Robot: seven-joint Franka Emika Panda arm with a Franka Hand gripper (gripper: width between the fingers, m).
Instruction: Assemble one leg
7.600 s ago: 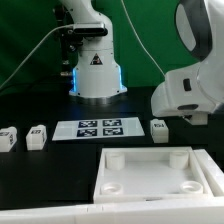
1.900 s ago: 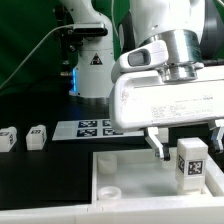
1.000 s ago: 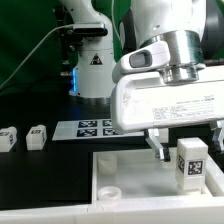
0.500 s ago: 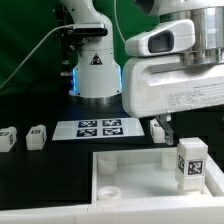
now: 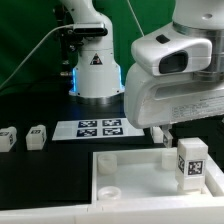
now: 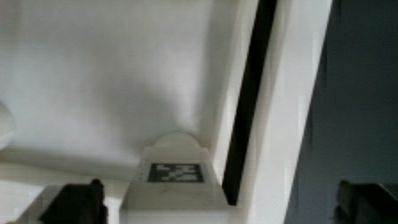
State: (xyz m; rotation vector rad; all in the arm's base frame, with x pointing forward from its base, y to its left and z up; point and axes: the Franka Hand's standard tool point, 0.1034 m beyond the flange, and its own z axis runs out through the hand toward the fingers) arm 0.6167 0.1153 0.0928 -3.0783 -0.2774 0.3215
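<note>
I see the arm (image 5: 175,75) filling the exterior view's right, above the white top (image 5: 130,178). The marker board (image 5: 98,127) lies flat behind the top. The leg (image 5: 191,160) stands upright in the top's corner at the exterior view's right; I can't tell if it's fully seated. The gripper (image 6: 222,203) is spread wide, holding nothing. A spare peg (image 5: 8,138) and a second spare peg (image 5: 37,136) sit at the exterior view's left.

Place: a robot lab
Signs: white robot arm (image 5: 95,62) on black table (image 5: 30,105); marker board (image 5: 98,127) just in front of the arm
</note>
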